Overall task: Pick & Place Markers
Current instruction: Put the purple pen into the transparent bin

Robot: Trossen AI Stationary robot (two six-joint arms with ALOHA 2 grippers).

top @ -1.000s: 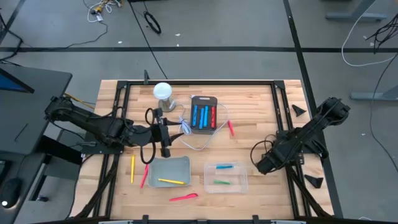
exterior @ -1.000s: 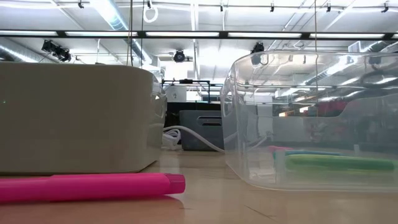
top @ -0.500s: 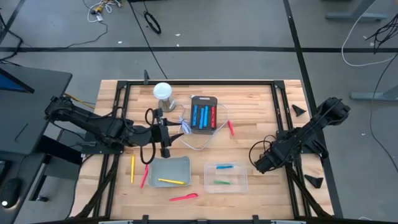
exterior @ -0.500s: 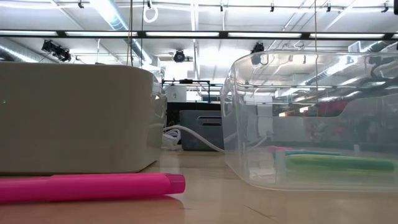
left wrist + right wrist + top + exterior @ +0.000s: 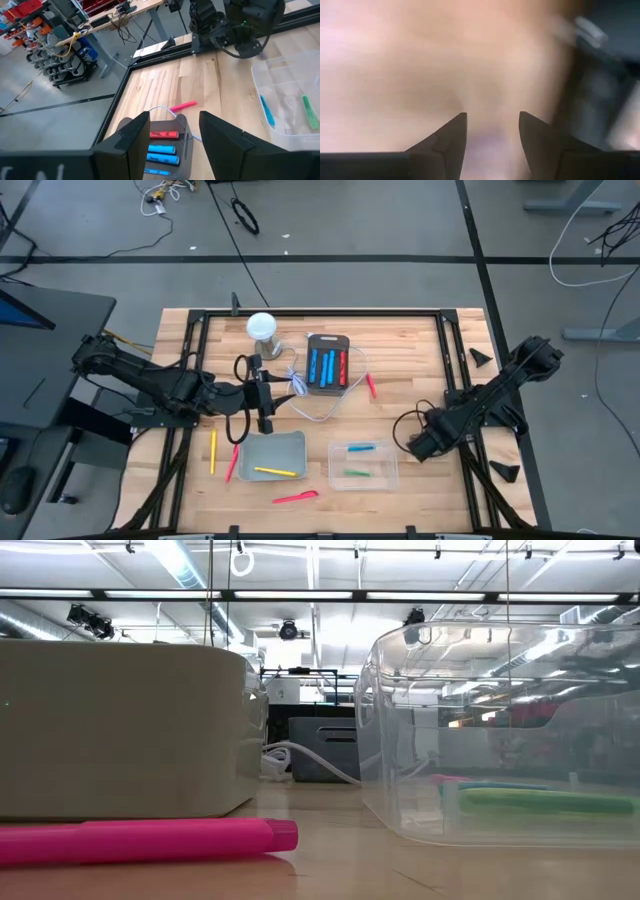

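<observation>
Wooden surface: right pincer point(image 5: 420, 445), released and empty, has edged toward the clear plastic bin point(image 5: 363, 465); left pincer point(image 5: 266, 423) released.

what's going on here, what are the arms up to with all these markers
Nothing is held right now. The left gripper hangs open between the dark tray of blue and red markers and the grey tray with one yellow marker. The right gripper is open, low beside the clear bin, which holds a blue and a green marker. Several markers lie loose on the table.
</observation>
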